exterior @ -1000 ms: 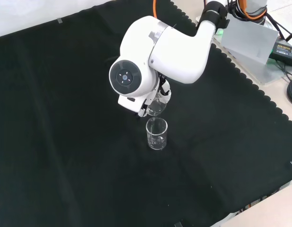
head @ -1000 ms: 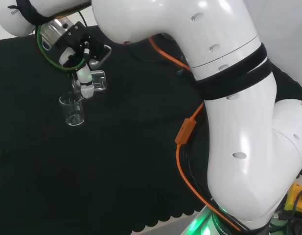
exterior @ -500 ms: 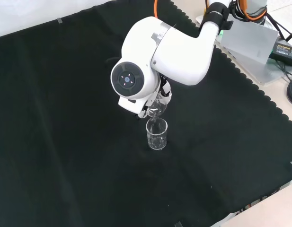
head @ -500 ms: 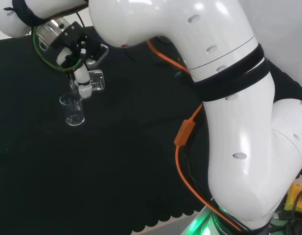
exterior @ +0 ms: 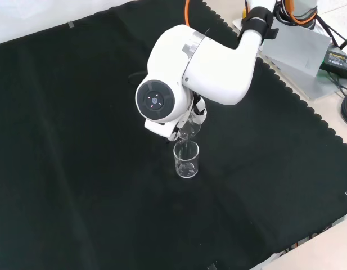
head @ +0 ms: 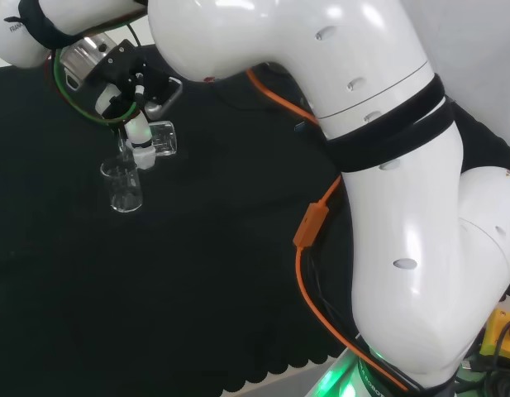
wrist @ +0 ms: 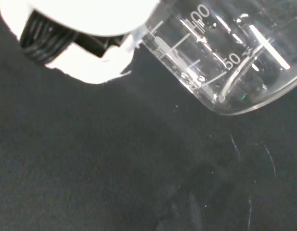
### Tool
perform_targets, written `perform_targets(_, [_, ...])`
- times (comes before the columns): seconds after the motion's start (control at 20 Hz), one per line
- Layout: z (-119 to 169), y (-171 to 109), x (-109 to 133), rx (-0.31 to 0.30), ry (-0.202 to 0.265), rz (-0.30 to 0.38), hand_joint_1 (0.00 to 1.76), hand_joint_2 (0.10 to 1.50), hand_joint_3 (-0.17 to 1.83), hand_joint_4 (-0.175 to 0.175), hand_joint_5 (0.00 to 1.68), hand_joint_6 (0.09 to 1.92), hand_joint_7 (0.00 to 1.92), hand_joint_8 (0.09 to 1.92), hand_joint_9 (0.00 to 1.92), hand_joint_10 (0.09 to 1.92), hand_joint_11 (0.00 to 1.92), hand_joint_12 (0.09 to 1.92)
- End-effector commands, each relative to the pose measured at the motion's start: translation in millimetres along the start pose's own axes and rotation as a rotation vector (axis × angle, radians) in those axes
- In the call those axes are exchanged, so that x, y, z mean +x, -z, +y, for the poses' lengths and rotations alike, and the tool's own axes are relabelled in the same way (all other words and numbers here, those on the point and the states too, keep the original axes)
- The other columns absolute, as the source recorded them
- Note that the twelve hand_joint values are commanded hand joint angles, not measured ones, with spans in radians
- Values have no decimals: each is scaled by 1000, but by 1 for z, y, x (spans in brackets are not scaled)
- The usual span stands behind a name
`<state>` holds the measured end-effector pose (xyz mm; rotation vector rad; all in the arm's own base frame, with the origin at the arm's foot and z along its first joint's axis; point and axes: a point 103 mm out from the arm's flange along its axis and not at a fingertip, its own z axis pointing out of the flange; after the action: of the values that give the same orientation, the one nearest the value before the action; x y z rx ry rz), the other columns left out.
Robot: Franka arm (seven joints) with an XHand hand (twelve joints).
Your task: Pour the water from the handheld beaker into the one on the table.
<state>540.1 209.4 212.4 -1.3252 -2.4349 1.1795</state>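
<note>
Beaker on the table first: the small clear glass beaker stands upright on the black cloth, well in from every edge and roughly mid-cloth in the front view, nearer that view's bottom edge than the arm is. Just above and behind it there, the second clear glass beaker with printed graduations is carried by the black and white hand, whose fingers are curled round its wall; in the head view it lies tipped over almost onto its side, long axis near level, mouth end over the standing beaker's rim and base pointing toward that view's right. So the receiving beaker sits directly below the hand's lower finger, a little to the left in the head view, and the pour depends on keeping the lip over that opening. I cannot make out a stream of water, nor how much is in either vessel. Farther off in the front view the big white arm link with its round grey cap stands before the hand. Compared with a second ago, the hand has shifted slightly sideways and the held beaker looks tipped a bit further; the standing beaker has not moved.
</note>
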Motion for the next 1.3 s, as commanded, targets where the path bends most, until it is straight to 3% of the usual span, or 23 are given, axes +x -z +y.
perform_targets(0.05, [0, 5, 3, -7, 3, -4, 1311, 637, 706, -175, 1222, 746, 1287, 724, 1645, 516, 1322, 706])
perform_targets(1.3, [2, 9, 6, 31, -3, -29, 1310, 636, 712, -175, 1218, 754, 1283, 733, 1646, 517, 1323, 709])
